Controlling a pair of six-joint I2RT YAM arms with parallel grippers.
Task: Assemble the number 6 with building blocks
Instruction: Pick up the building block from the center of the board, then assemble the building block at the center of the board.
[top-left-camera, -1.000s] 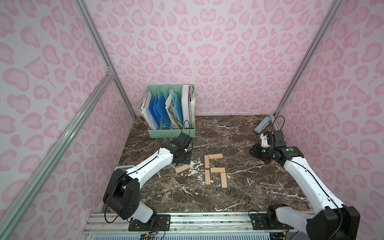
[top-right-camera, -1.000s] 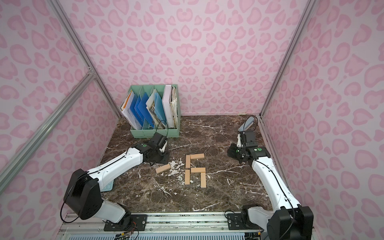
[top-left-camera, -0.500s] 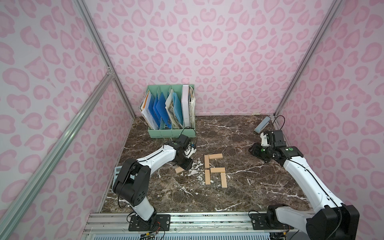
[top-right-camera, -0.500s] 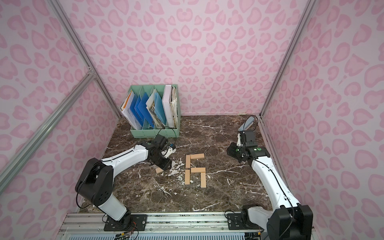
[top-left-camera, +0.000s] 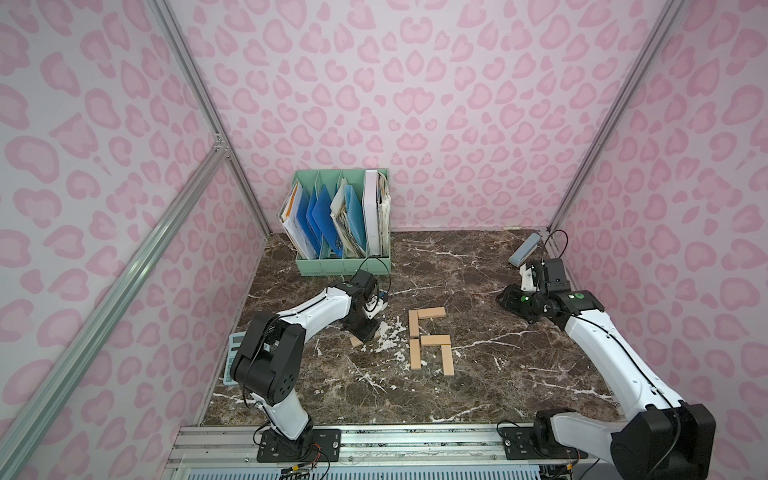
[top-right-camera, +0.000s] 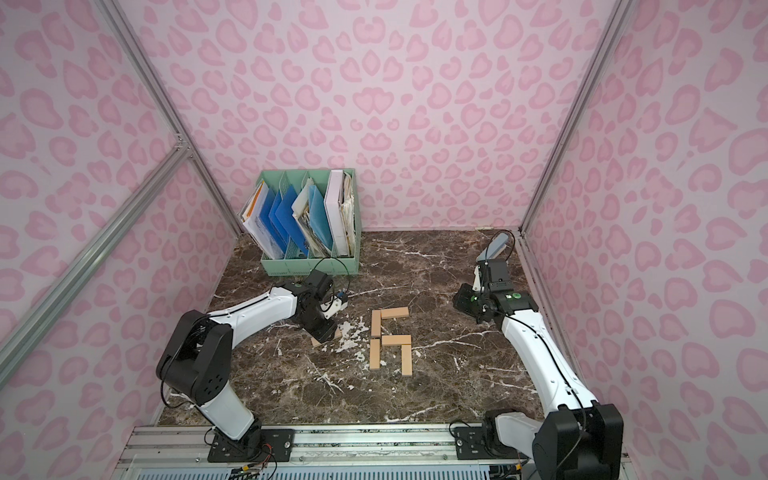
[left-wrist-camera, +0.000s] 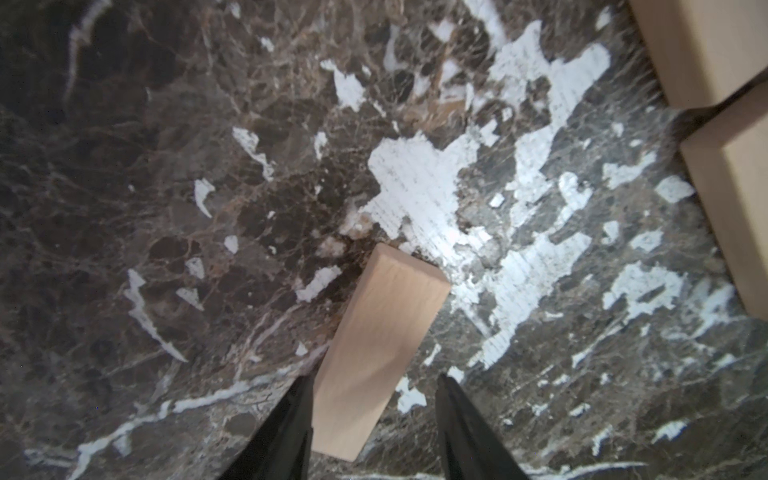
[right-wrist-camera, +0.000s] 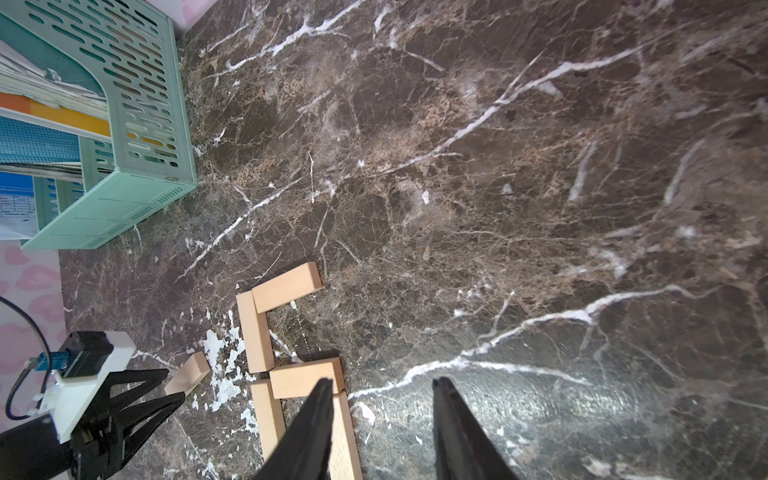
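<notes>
Five tan planks form a bottomless 6. Wrist views show left end effector open astride the sixth plank, right end effector open, empty.

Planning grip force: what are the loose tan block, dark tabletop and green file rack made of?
Loose tan rectangular block: bare matte wood, faint grain. Dark brown veined tabletop: marble-look, maybe film, given white worn patches. Mint-green slotted file rack: probably moulded plastic.
</notes>
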